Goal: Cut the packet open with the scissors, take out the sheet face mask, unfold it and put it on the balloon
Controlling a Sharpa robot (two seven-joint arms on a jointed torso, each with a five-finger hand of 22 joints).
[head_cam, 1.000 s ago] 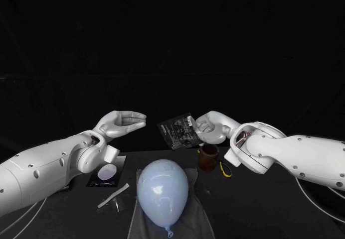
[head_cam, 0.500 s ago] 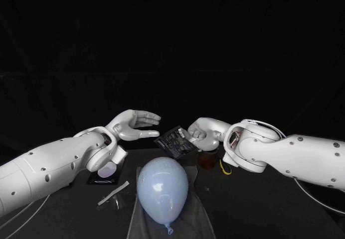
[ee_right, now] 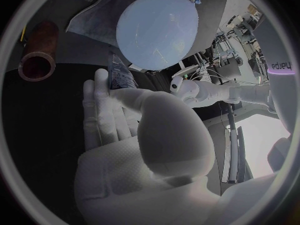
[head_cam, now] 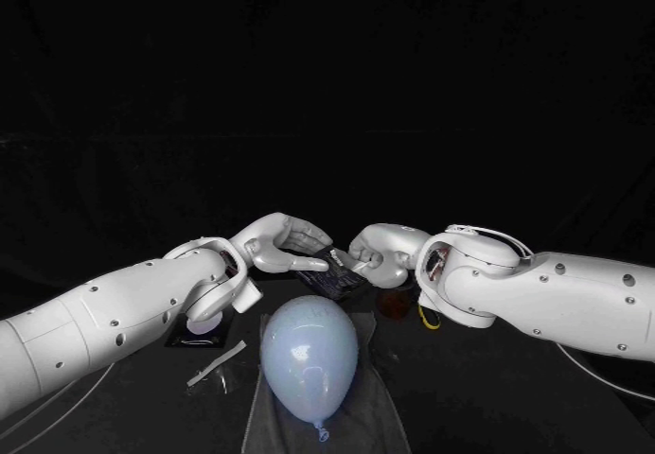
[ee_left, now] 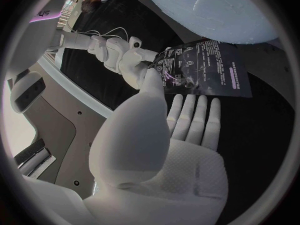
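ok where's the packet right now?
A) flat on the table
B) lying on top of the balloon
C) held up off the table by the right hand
C: the right hand holds the packet in the air just past the balloon. The left hand touches the packet's edge, but whether it grips it is unclear.

Right hand (head_cam: 376, 256) pinches the packet (head_cam: 330, 271) above the tabletop (head_cam: 478, 397). Left hand (head_cam: 280, 246) is right up against it, thumb touching the packet, fingers straight.
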